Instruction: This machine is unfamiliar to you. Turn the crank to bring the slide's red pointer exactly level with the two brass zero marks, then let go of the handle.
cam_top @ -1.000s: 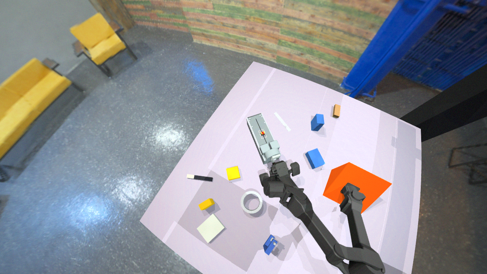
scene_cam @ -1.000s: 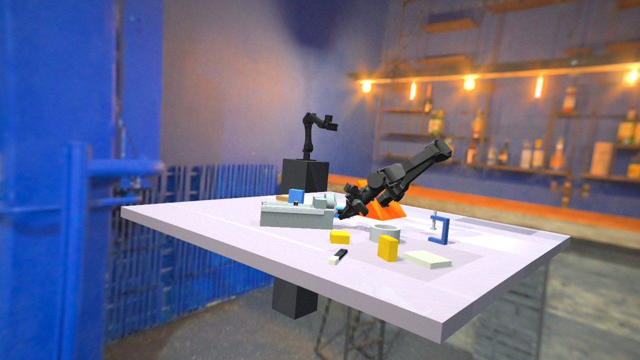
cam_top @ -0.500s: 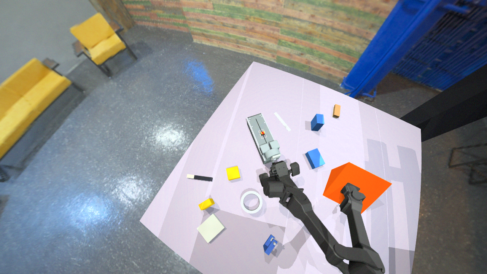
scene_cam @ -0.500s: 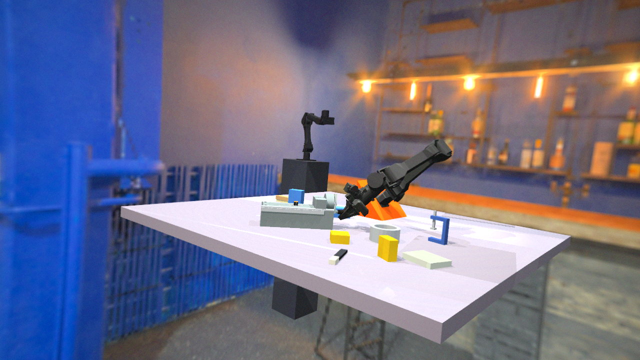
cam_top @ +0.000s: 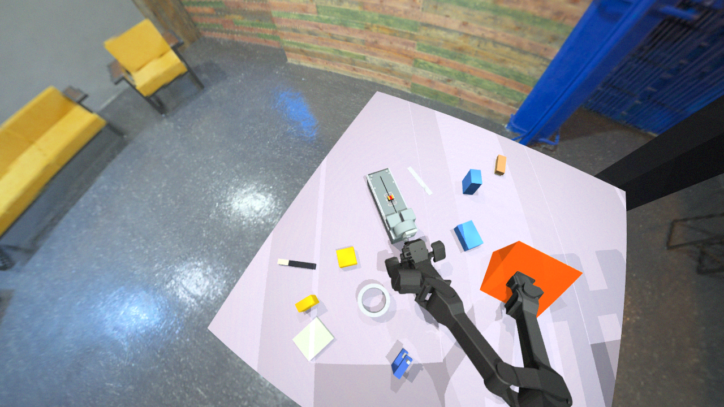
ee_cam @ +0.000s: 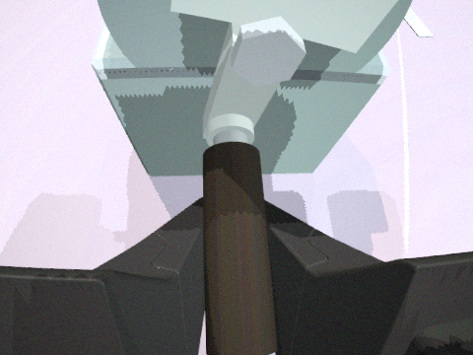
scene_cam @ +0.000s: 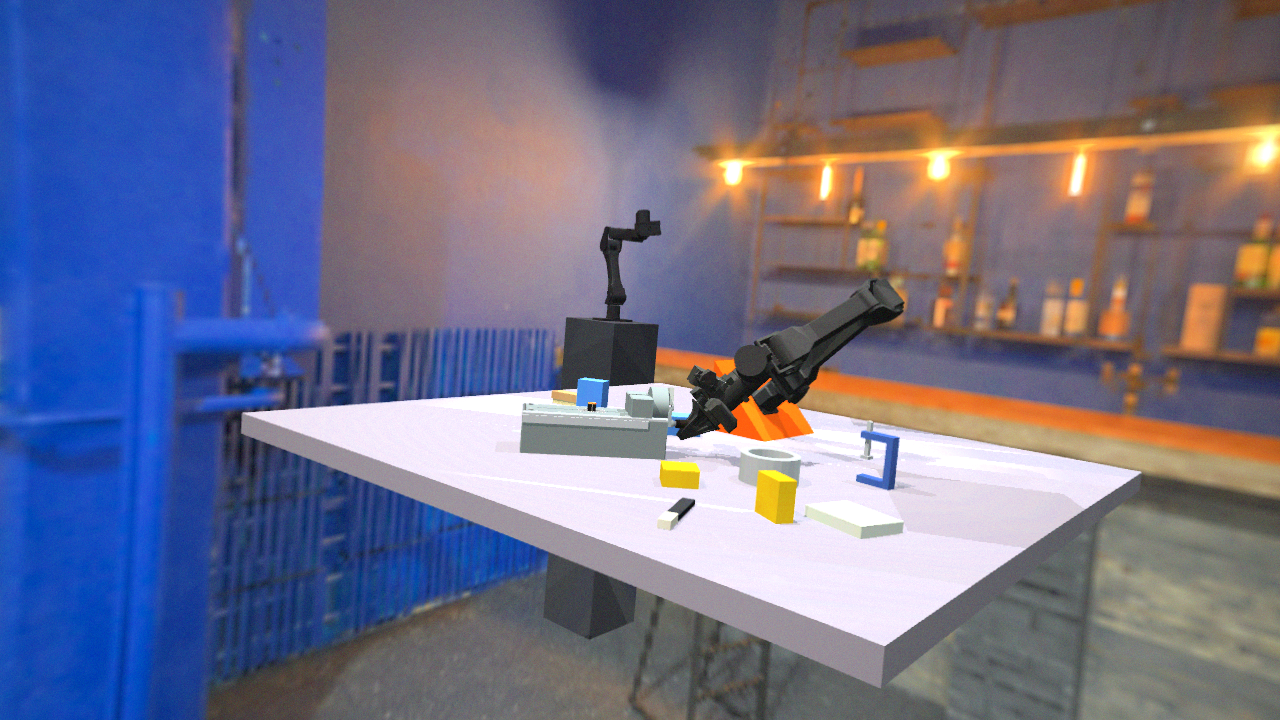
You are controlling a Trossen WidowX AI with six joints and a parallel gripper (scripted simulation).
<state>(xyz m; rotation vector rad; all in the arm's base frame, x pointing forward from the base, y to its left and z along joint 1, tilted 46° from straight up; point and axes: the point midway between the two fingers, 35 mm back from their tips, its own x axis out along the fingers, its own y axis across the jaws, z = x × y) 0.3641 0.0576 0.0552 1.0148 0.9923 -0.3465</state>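
Note:
The grey-green machine (cam_top: 380,188) (scene_cam: 586,438) stands on the table. Its slide with the red pointer (cam_top: 390,198) sits about midway along the slot in the top. The brass zero marks are too small to tell apart from the slide, so I cannot tell how level the pointer is. The crank arm (ee_cam: 241,94) slants down and slightly left from its hexagonal hub (ee_cam: 268,54) to the dark brown handle (ee_cam: 236,247) in the wrist view. My gripper (ee_cam: 230,208) is shut on the handle, a finger on either side. The handle is hidden in the top and exterior views.
A grey ring (cam_top: 360,300) (scene_cam: 745,470), yellow blocks (cam_top: 346,256) (scene_cam: 775,497) and a blue clamp (cam_top: 400,365) (scene_cam: 891,461) lie near the arm. Blue blocks (cam_top: 468,236) (cam_top: 472,181) and an orange wedge (cam_top: 551,276) stand on the other side. A second black arm (scene_cam: 614,264) stands behind the table.

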